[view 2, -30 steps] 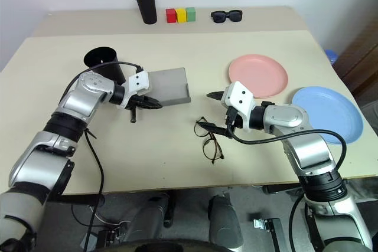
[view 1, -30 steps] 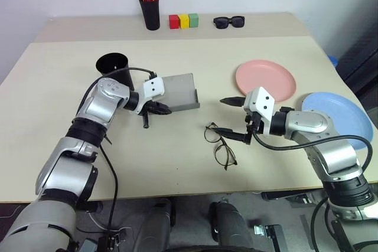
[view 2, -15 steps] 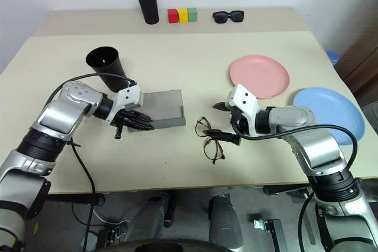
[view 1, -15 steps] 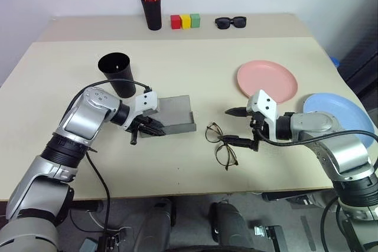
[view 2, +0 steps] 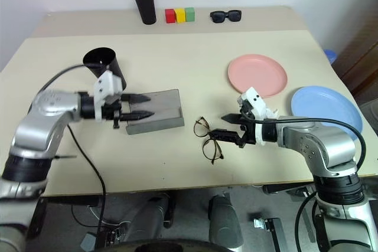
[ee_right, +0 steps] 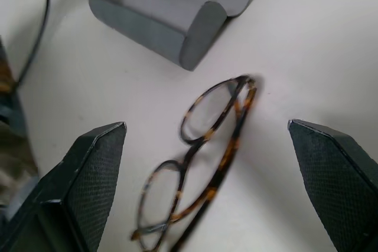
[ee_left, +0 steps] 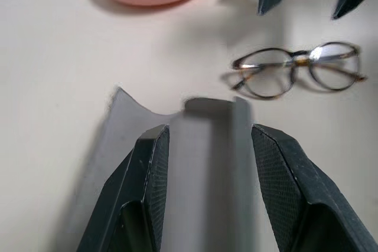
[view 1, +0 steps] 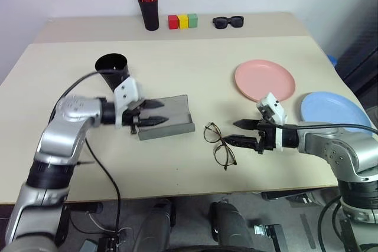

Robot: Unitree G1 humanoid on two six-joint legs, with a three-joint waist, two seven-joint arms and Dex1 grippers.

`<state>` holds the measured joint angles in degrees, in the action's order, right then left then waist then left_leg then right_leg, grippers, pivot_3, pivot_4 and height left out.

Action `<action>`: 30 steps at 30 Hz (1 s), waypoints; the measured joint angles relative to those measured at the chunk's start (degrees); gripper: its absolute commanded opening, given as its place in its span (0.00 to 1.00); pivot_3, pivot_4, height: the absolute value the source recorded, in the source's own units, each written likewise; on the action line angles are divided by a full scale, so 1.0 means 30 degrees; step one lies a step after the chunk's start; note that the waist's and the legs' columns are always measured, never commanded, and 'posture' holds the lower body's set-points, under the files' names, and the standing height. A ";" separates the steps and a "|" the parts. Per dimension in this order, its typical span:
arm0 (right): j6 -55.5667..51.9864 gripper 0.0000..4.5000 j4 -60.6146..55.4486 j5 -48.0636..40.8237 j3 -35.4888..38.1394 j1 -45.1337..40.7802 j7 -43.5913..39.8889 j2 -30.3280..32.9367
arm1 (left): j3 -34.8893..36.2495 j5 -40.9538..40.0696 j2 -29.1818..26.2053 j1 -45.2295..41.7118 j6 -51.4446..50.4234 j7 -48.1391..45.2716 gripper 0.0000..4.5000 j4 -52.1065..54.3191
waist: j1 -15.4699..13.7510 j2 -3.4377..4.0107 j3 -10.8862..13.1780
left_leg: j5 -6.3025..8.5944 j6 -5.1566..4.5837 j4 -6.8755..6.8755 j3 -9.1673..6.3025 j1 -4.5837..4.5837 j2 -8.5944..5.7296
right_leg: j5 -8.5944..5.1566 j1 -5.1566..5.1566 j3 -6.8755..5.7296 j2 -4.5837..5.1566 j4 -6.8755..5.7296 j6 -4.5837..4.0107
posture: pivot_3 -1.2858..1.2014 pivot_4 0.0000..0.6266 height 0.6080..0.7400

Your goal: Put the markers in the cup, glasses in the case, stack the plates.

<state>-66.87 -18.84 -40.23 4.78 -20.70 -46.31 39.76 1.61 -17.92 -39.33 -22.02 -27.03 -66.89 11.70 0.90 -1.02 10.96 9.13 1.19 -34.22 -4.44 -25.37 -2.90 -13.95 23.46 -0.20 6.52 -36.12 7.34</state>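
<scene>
The grey case (view 1: 171, 116) lies open on the table, in front of the black cup (view 1: 112, 69). My left gripper (view 1: 155, 112) is open, its two fingers spread over the case's left end and holding nothing. The wire-framed glasses (view 1: 220, 144) lie folded on the table right of the case. My right gripper (view 1: 241, 133) stands wide open just right of them, pointing at them; in the right wrist view the glasses (ee_right: 207, 146) lie between its fingers. The pink plate (view 1: 264, 81) and the blue plate (view 1: 333, 110) sit apart at the right. The markers are in view.
Along the back edge stand a black pen holder (view 1: 149, 11) with orange-capped markers, three coloured blocks (view 1: 183, 21) and black sunglasses (view 1: 228, 22). The blue plate lies near the table's right edge.
My left gripper has gone from shut to open and risen; the case has come nearer and lies flat. My right gripper has rolled and shifted slightly right of the glasses.
</scene>
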 measured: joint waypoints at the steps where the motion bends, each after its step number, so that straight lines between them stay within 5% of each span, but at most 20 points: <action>1: -0.0378 1.00 -0.0033 -0.0259 0.0030 0.0002 0.0227 -0.0117 | 0.0589 -0.0408 0.0011 0.1357 0.0015 0.0328 0.49 0.1029 | -0.0036 0.0000 0.0000 | 0.0000 0.0000 -0.0002 0.0000 -0.0002 0.0001 | -0.0028 -0.0004 -0.0001 0.0001 0.0012 -0.0053 | 0.52 0.24 1.00; 13: -0.1821 1.00 0.0890 -0.0700 -0.0951 -0.0120 0.1336 -0.0546 | 0.2121 -0.1192 -0.0206 0.8522 0.0051 0.3252 0.49 0.5300 | -0.0399 0.0013 -0.0007 | 0.0017 -0.0023 -0.0006 0.0052 -0.0002 -0.0013 | -0.0068 -0.0008 -0.0001 0.0058 0.0059 -0.0125 | 0.52 0.24 1.00; 22: -0.1968 0.01 0.1719 -0.0631 -0.1387 -0.0739 0.1849 -0.0720 | 0.2241 -0.1348 -0.0199 0.9010 0.0014 0.4725 0.50 0.5616 | -0.0511 0.0013 -0.0007 | 0.0023 -0.0026 -0.0004 0.0068 -0.0003 -0.0013 | -0.0070 -0.0014 -0.0001 0.0059 0.0091 -0.0127 | 0.52 0.24 1.00; 30: -0.2034 0.01 0.1180 -0.0909 -0.1417 -0.1103 0.1912 -0.0654 | 0.2643 -0.1456 -0.0182 0.9919 0.0138 0.5255 0.50 0.5476 | -0.0507 0.0015 -0.0013 | 0.0032 -0.0030 -0.0003 0.0078 -0.0007 -0.0009 | -0.0070 -0.0021 0.0000 0.0064 0.0128 -0.0127 | 0.52 0.24 1.00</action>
<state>-72.97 -15.30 -42.96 0.53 -24.01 -40.58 37.80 9.54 -22.29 -39.88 7.74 -26.61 -51.13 28.13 -0.62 -0.97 10.92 9.23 1.10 -34.23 -4.21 -25.39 -2.93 -14.16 23.40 -0.20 6.71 -35.74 6.96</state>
